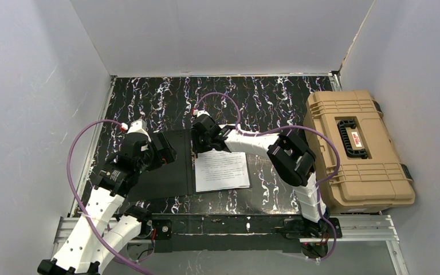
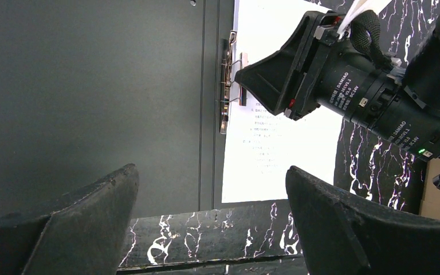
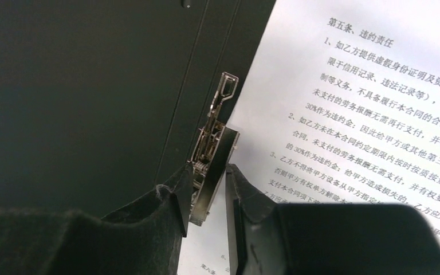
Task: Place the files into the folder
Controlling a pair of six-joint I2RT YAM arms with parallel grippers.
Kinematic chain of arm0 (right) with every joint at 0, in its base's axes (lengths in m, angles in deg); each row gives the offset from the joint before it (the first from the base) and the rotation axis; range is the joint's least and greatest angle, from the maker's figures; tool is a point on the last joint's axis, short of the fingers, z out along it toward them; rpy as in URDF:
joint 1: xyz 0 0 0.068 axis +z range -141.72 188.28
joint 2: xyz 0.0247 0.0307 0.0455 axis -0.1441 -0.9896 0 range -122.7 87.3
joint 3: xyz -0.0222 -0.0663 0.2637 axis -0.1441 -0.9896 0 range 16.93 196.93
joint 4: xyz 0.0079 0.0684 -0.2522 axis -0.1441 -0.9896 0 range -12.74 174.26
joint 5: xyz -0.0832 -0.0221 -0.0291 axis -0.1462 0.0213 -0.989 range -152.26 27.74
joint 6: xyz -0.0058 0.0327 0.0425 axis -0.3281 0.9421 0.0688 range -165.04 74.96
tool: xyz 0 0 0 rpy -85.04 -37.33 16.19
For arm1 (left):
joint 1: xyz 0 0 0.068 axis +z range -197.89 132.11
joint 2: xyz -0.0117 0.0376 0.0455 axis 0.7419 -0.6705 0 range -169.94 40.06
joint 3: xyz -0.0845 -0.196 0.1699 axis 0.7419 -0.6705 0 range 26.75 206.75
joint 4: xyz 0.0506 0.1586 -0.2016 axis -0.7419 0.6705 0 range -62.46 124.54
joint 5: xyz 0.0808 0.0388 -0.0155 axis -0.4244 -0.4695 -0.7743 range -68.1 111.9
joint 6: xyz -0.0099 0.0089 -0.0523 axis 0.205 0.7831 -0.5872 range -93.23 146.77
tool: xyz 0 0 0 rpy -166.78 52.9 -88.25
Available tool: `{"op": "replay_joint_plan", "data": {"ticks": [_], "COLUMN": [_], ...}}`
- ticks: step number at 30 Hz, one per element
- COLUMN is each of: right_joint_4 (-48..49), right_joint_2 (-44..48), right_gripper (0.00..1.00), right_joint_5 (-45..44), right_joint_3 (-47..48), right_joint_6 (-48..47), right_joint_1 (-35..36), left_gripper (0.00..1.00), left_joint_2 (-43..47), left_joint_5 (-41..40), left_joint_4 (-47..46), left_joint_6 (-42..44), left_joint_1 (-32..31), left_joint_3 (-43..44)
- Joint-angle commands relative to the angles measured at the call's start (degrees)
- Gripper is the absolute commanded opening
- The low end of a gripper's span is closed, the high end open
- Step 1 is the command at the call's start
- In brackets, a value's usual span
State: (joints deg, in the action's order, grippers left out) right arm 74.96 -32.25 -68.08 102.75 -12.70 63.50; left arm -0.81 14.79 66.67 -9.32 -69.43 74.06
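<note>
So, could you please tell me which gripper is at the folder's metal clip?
The right gripper, fingers either side of the metal clip; the left gripper hangs wide open, apart from it.

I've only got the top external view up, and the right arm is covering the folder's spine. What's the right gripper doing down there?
Observer: In the right wrist view, the right gripper straddles the metal clip at the spine of the folder, with one finger on each side.
Operator: Is it clamped on the clip?
Observer: Not fully. A sliver of the white files shows between the clip and the finger on the paper side.
</note>
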Motion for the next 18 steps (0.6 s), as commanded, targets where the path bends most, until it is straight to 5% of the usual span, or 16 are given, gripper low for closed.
{"op": "replay_joint_plan", "data": {"ticks": [1, 14, 18], "right_joint_4": [0.01, -0.78, -0.6], "right_joint_2": [-1.31, -2.1, -1.98], "right_gripper": [0.33, 0.35, 0.26], "right_joint_5": [-1.07, -1.47, -1.47], "right_joint_3": [3.08, 3.3, 3.15], "right_joint_6": [-0.78, -1.14, -1.2], "right_joint_1": [0.51, 0.72, 0.82], "left_gripper": [0.98, 0.98, 0.98], "left_joint_2": [0.62, 0.69, 0.47], "left_joint_5": [-1.5, -1.61, -1.68], "left_joint_4": [1.17, 1.03, 0.96], "left_joint_6": [0.85, 0.77, 0.83], "left_joint_1": [-0.02, 0.01, 0.01], "left_joint_3": [0.46, -0.02, 0.06]}}
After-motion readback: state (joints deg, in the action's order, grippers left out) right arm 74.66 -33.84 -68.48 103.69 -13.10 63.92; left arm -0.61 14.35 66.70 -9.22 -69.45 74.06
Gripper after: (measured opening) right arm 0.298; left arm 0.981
